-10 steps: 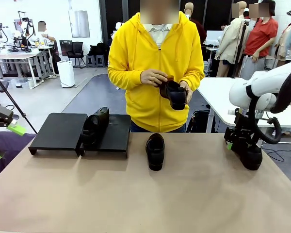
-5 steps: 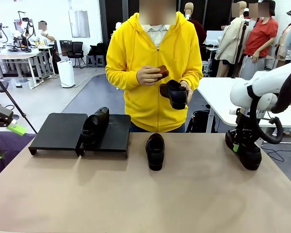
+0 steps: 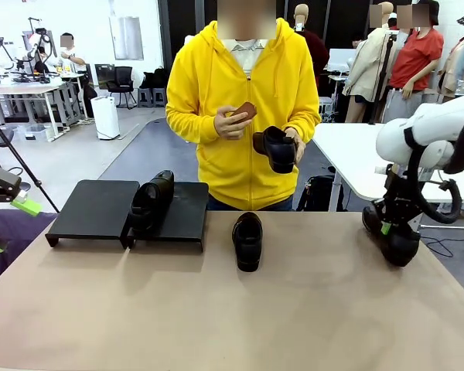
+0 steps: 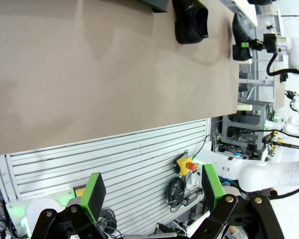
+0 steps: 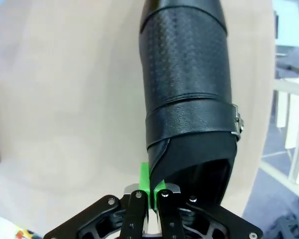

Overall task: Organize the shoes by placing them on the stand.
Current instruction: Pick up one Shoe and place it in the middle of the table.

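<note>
right gripper (image 5: 150,186) pinches the shoe (image 5: 187,79) by its side rim.

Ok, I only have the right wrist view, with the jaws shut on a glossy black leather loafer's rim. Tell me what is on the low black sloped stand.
Observer: One glossy black loafer sits on the stand, near where its two flat panels meet.
Operator: Give me the next loose shoe.
Observer: A second loafer lies on the tan table, between the stand and your held loafer.
Operator: Now the fourth.
Observer: The person in the yellow hoodie holds the fourth loafer in one hand, behind the table's far edge.
</note>
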Robot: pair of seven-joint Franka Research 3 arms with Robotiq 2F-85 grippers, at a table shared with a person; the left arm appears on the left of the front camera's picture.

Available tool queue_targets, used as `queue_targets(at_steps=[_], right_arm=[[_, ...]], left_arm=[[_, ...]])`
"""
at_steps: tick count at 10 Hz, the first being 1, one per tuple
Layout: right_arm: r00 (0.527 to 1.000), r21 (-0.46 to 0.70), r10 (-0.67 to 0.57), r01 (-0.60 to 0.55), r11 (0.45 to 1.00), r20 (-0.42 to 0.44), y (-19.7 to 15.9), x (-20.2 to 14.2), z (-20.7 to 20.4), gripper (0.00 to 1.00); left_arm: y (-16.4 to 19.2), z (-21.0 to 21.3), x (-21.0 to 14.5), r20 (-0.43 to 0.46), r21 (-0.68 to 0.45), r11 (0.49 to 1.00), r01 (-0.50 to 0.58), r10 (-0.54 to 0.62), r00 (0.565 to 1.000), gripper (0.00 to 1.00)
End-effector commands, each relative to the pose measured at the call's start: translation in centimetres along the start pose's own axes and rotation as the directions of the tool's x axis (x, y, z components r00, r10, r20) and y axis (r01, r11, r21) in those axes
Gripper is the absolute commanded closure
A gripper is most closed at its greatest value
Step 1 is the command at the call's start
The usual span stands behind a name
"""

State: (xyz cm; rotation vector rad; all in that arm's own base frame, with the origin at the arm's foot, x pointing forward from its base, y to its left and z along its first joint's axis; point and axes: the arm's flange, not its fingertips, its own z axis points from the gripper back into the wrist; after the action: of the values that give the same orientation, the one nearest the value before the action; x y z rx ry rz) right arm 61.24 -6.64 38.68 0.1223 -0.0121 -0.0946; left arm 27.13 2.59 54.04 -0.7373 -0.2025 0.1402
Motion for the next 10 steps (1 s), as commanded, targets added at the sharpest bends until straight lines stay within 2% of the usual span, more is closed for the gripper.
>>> queue_targets(at_steps=[1, 3, 4, 5, 6, 7, 9, 10], right_arm=[[0.996, 0.047, -0.093, 0.093, 0.995, -0.002, 0.4, -7.4, 5.6, 1.0], [0.99, 0.034, -0.139, 0.139, 0.99, 0.006, 0.6, -15.6, 9.6, 1.0], [0.989, 0.086, -0.146, 0.143, 0.986, 0.029, 0.1, -19.6, 11.4, 1.0], [0.993, 0.153, -0.107, 0.099, 0.983, 0.046, -0.4, -21.9, 12.2, 1.0], [0.978, 0.197, -0.15, 0.12, 0.973, 0.143, -1.5, -21.5, 11.9, 1.0], [0.993, 0.085, -0.119, 0.118, 0.989, 0.006, -0.1, -19.6, 11.3, 1.0], [0.993, 0.085, -0.119, 0.118, 0.989, 0.006, -0.1, -19.6, 11.3, 1.0], [0.99, 0.125, -0.135, 0.13, 0.984, 0.028, -0.5, -22.1, 11.7, 1.0]], left_arm=[[0.0, 0.3, 0.0, -0.008, 0.009, 1.0, 0.003, -0.003, 1.0, 0.0], [0.0, 0.3, 0.0, -0.008, 0.009, 1.0, 0.003, -0.003, 1.0, 0.0], [0.0, 0.3, 0.0, -0.008, 0.009, 1.0, 0.003, -0.003, 1.0, 0.0], [0.0, 0.3, 0.0, -0.008, 0.009, 1.0, 0.003, -0.003, 1.0, 0.0], [0.0, 0.3, 0.0, -0.008, 0.009, 1.0, 0.003, -0.003, 1.0, 0.0], [0.0, 0.3, 0.0, -0.008, 0.009, 1.0, 0.003, -0.003, 1.0, 0.0], [0.0, 0.3, 0.0, -0.008, 0.009, 1.0, 0.003, -0.003, 1.0, 0.0], [0.0, 0.3, 0.0, -0.008, 0.009, 1.0, 0.003, -0.003, 1.0, 0.0]])
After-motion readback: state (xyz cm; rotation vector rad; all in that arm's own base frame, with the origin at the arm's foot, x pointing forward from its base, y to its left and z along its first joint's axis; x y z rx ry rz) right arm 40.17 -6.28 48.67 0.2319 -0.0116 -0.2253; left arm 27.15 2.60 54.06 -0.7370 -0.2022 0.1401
